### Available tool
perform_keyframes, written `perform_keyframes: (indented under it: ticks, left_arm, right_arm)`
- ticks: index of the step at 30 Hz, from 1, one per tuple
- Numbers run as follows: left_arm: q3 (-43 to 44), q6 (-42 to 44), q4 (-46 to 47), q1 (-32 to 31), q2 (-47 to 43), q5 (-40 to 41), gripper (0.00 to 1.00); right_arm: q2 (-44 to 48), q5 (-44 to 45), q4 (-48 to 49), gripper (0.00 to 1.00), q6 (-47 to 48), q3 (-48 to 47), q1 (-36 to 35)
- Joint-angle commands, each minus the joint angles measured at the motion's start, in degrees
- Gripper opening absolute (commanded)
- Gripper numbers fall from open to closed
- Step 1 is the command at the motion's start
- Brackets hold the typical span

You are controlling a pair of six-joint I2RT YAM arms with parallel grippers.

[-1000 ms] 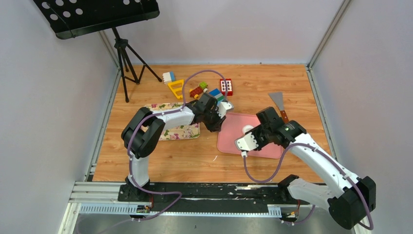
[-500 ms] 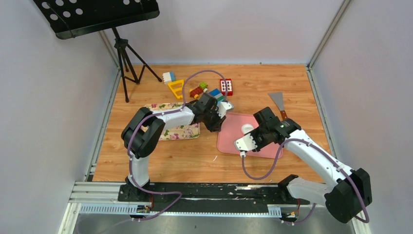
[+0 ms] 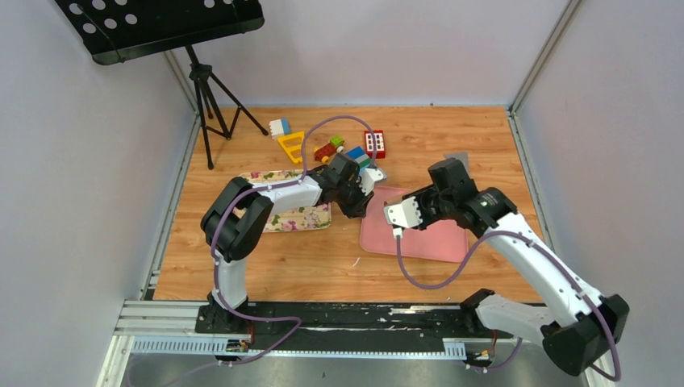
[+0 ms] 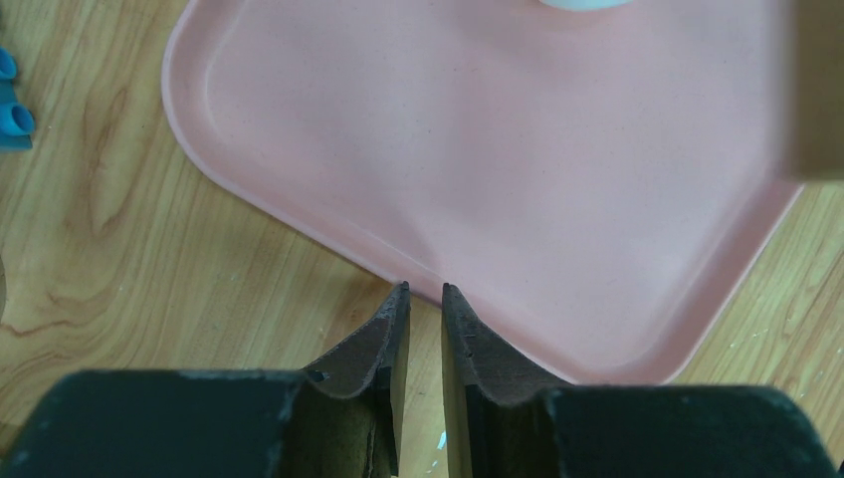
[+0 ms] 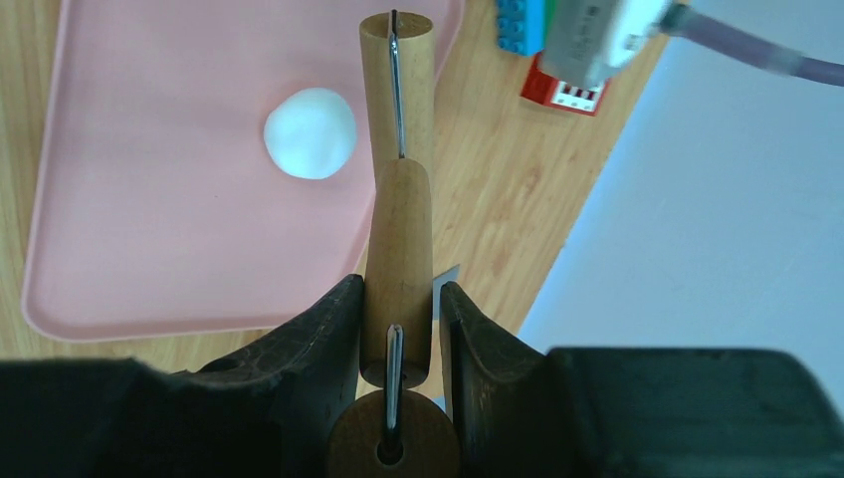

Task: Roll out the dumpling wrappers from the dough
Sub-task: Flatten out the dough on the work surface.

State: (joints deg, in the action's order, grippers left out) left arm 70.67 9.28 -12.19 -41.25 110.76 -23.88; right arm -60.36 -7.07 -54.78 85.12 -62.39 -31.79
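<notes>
The right gripper (image 5: 400,291) pinches a wooden rolling pin (image 5: 413,100) by its handle. Its two dark fingers press on either side of the handle in the lower middle of the right wrist view. The roller end points up the frame, with a thin metal rod running along its middle. The pin hangs above the right edge of the pink tray (image 5: 149,219) and touches neither the tray nor the dough.

The dough (image 5: 310,132) is a smooth white ball. It sits on the tray in the upper middle of that view, just left of the roller and apart from it. In the top view the right wrist covers it.

The left gripper (image 4: 425,299) is drawn nearly together, with only a narrow slit between its fingertips and nothing in that slit. It hovers at the lower middle of the left wrist view, over the tray's rim where it meets the wooden table (image 4: 149,249), though I cannot tell whether the tips touch the rim. A sliver of white shows at the top edge of that frame. A blurred wooden shape (image 4: 818,90) at the right edge is probably the rolling pin.

A blue brick (image 5: 521,25) and a red brick (image 5: 562,92) lie on the table in the upper right of the right wrist view.
</notes>
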Motion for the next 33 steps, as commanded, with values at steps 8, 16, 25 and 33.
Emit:
perform_keyframes:
  ticks: [8,16,25,33]
  left_arm:
    - [0.79,0.38,-1.6,-0.49,1.06,-2.25,0.24]
    - [0.78,0.21,-1.39,-0.54,1.13,-2.45,0.24]
    - [0.77,0.06,-1.25,-0.25,1.19,-2.63,0.24]
    - [0.52,0.07,-1.2,-0.23,0.95,-2.64,0.24]
  right_arm:
    - [-10.56,4.21,7.95,0.0,-1.3,7.51,0.85]
    - [-12.04,2.88,1.84,0.0,-1.42,8.31,1.26]
    - [-13.07,4.59,-6.33,0.0,-2.42,12.24,1.27]
    - [-12.74,2.42,-10.32,0.0,-3.83,13.09,1.25]
